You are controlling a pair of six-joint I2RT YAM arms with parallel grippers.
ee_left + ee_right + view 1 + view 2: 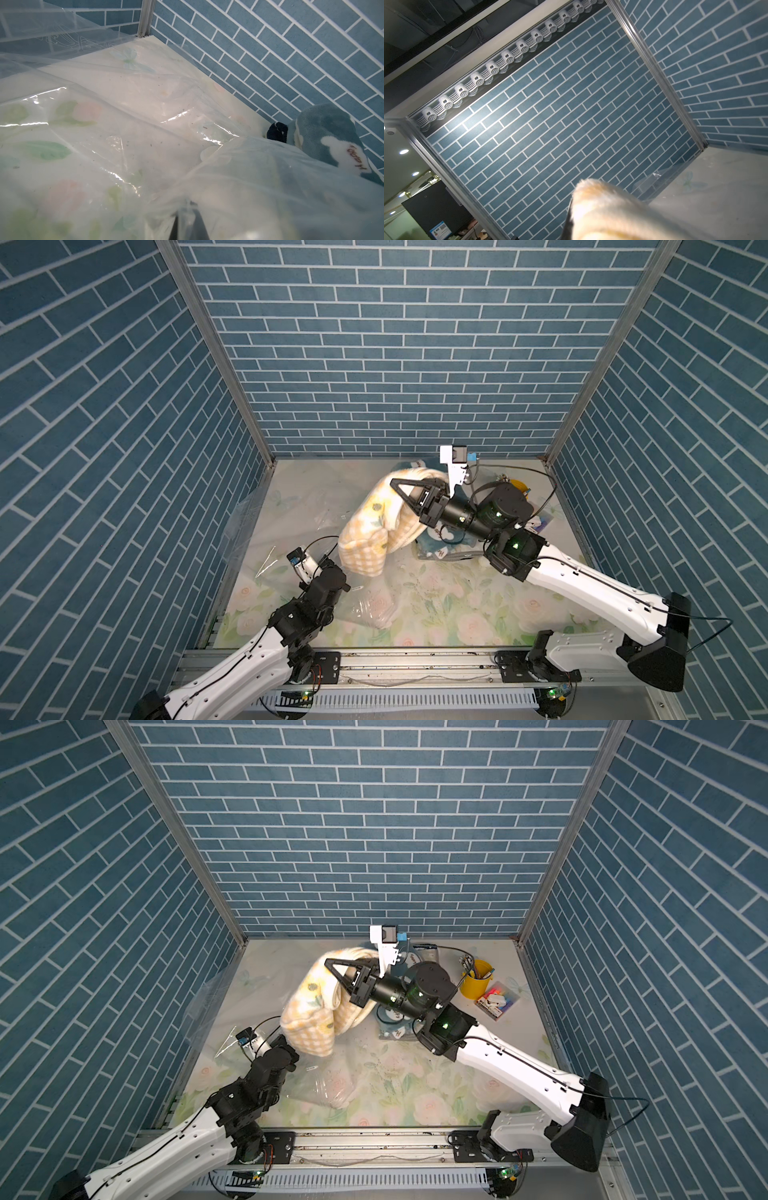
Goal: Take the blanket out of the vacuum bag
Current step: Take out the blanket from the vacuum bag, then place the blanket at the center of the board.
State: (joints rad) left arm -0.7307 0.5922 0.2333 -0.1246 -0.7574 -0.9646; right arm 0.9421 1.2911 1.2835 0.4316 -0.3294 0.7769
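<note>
The blanket (365, 531) (309, 1019), cream with yellow checks and flowers, hangs in a fold above the table's middle. My right gripper (395, 483) (328, 962) is shut on its top edge. In the right wrist view the fluffy blanket (612, 214) covers the jaws, with one dark finger (568, 225) showing beside it. The vacuum bag (249, 522) (320, 1085) (124, 124), clear and crinkly, lies spread over the left half of the table. My left gripper (330, 563) (286, 1042) (190, 205) is shut on a pinch of its plastic, just beside the blanket's lower end, which looks clear of the plastic.
A yellow cup of pens (476, 979) and a clear box of coloured bits (498, 1000) stand at the back right. A blue plush item (395, 1023) lies under my right wrist, reaching toward the back wall. Brick-pattern walls close three sides of the floral table (457, 605).
</note>
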